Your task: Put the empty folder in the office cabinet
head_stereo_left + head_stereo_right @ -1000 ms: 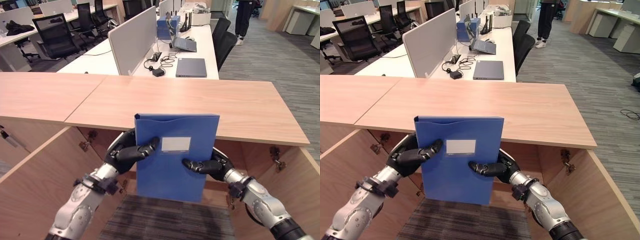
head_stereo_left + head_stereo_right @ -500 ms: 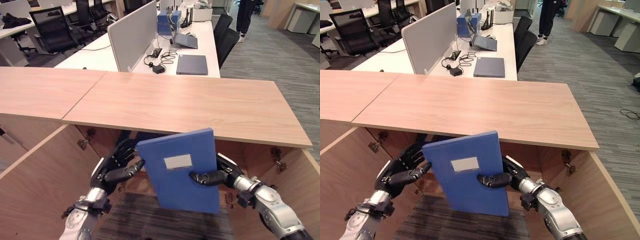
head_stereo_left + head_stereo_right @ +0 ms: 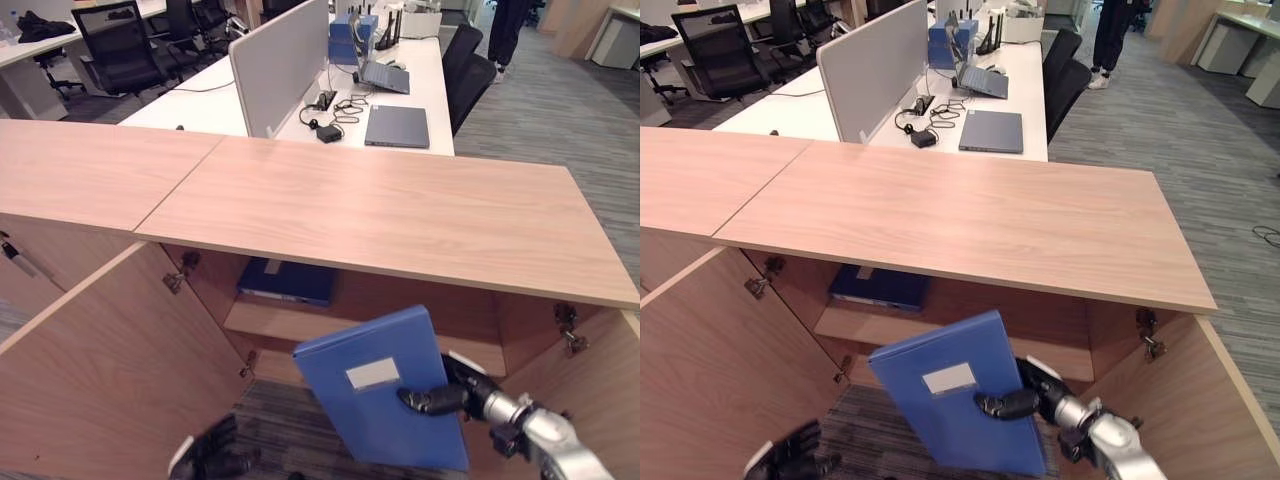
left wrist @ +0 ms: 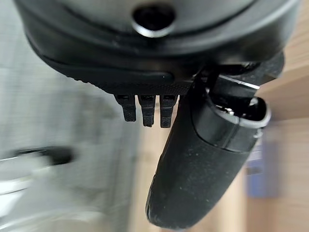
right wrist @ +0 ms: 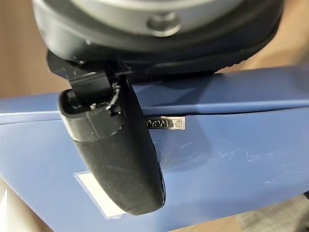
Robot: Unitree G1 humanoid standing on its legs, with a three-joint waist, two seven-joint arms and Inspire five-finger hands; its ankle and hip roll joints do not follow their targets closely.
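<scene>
My right hand [image 3: 447, 397] holds a blue folder [image 3: 375, 402] with a white label by its right edge, thumb [image 5: 120, 154] pressed across the front cover. The folder hangs tilted in front of the open office cabinet [image 3: 400, 215], its top above the level of the inner shelf [image 3: 300, 322]. My left hand [image 3: 213, 456] is low at the left, apart from the folder, with relaxed fingers [image 4: 145, 108] and nothing in it.
Another blue folder [image 3: 287, 281] lies flat on the cabinet shelf at the left. The left door [image 3: 100, 370] and right door [image 3: 1180, 400] stand open towards me. Carpet [image 3: 290, 420] lies below. Desks with laptops and chairs stand behind the cabinet.
My left hand has let go of the folder and dropped to the lower left. The right hand alone has lowered the folder and tilted it further. The camera has shifted.
</scene>
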